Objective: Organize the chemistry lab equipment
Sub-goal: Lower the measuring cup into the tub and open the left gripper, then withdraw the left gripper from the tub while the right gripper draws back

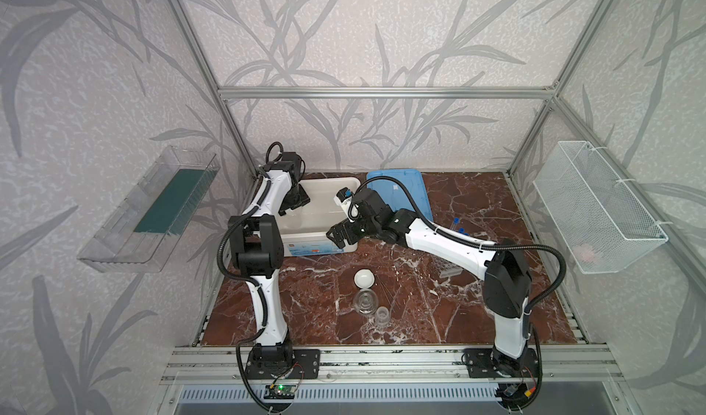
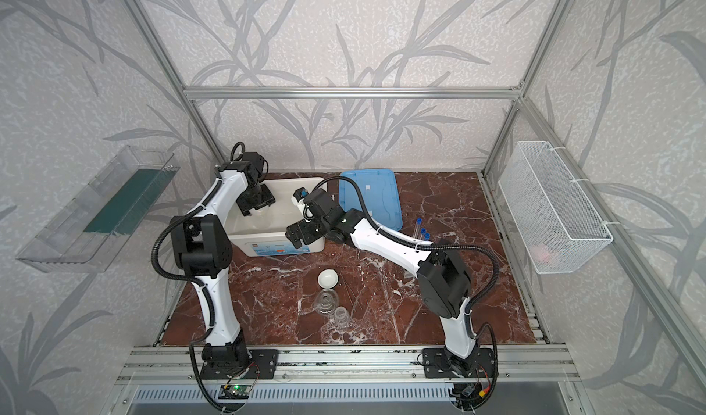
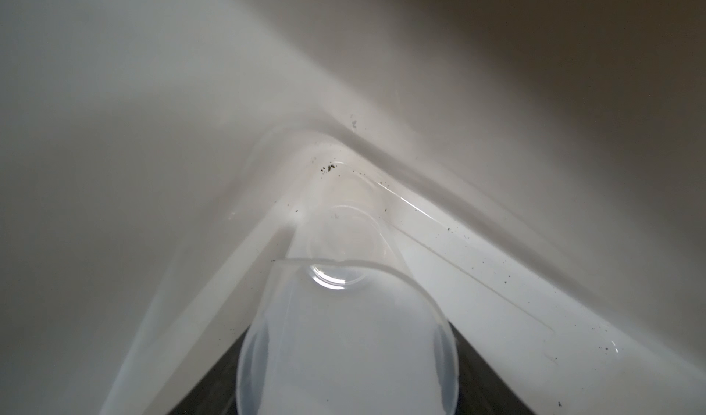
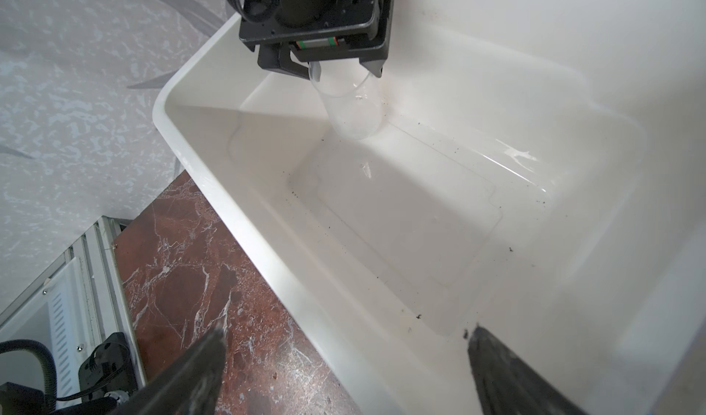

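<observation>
Left gripper [image 4: 344, 69]: black, clamped across the rim of a clear, smooth, round beaker [image 4: 353, 107]; the arm bends down into the box.
Beaker: hangs tilted below that gripper, base near a speckled floor corner of the glossy white box [image 4: 183, 126]; contact unclear.
Right gripper [image 4: 344, 340]: fingers wide apart, empty, over the box's rim, facing the left gripper; arm stretched low.
Surface [image 1: 305, 317]: red veined marble. Round white dish [image 1: 364, 278], clear flask [image 1: 365, 301] and second beaker [image 1: 382, 315] stand well apart from both grippers.
Tubes [image 1: 460, 228]: blue-capped, behind the right forearm, partly hidden.
Rack [image 1: 449, 270]: clear, mostly hidden under that arm.
</observation>
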